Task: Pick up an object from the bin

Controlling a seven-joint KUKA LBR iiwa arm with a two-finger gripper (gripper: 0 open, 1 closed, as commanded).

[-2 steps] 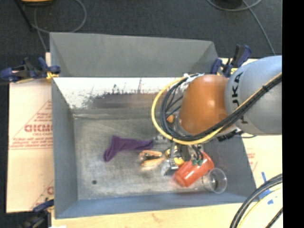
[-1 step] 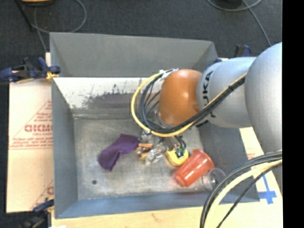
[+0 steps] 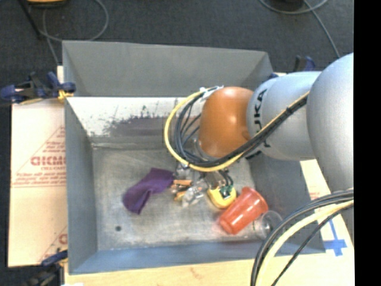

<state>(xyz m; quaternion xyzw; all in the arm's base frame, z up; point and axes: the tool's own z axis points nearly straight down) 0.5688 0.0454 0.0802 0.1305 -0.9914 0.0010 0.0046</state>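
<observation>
My gripper [image 3: 189,189] reaches down in the middle of the bin floor, mostly hidden under the arm's orange cover. Its metal tips sit at the right end of a crumpled purple cloth [image 3: 144,189], beside a small orange piece [image 3: 180,186]. Just right of the tips lies a yellow round thing with a green part [image 3: 220,196]. Further right an orange-red cup [image 3: 241,211] lies on its side.
A clear plastic piece [image 3: 268,222] rests against the cup near the bin's right front corner. The arm and its cables cover part of the bin's right half. Bare floor stretches to the left of the cloth.
</observation>
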